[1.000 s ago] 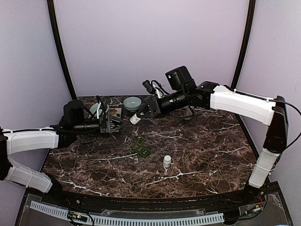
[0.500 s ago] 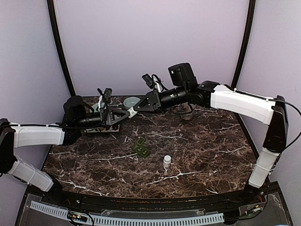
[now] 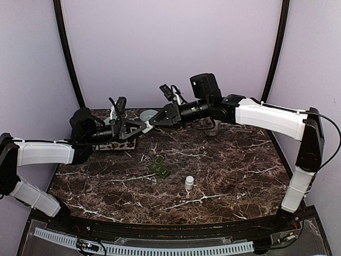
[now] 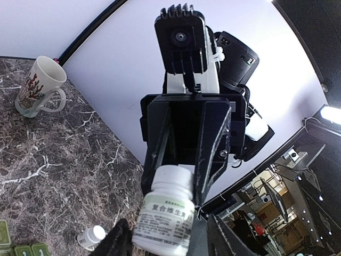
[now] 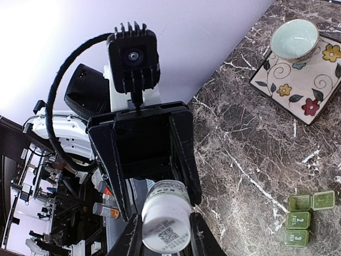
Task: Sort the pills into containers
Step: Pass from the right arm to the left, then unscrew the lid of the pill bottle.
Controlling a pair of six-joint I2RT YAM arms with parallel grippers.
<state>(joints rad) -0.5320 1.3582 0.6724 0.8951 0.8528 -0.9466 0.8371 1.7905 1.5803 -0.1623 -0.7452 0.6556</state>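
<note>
Changing just now: a second back the left claw [image 4: 168, 237] was gaping wide and sitting lower. It's since come up and is squeezing in around the white pill bottle [image 4: 162, 213] that the right claw [image 5: 166, 226] brought over.
Right claw: clenched on the bottle's cap end, same pinch the whole time.
Left claw: fingers flank the bottle body, partway in. Can't tell if they're actually touching it yet.
Where things are: the bottle hangs in mid-air, up and well behind the containers [image 3: 161, 166], which sit on the bench [image 3: 240, 176].
What it means: looks like a handover or a two-claw cap twist, I'd guess. No pills out yet, so the sorting hasn't really started.
Spare bottle: the spare bottle [image 3: 189, 183], small and white, stands just on the near side of the containers.
Bottle label: green Chinese print, reads like 复合维生素, and the fine print is too small. There's a QR code on the end of its cap in the right wrist view.
Container lids: a "2" on one and a "3" on another, with a tiny word underneath I can't make out.
</note>
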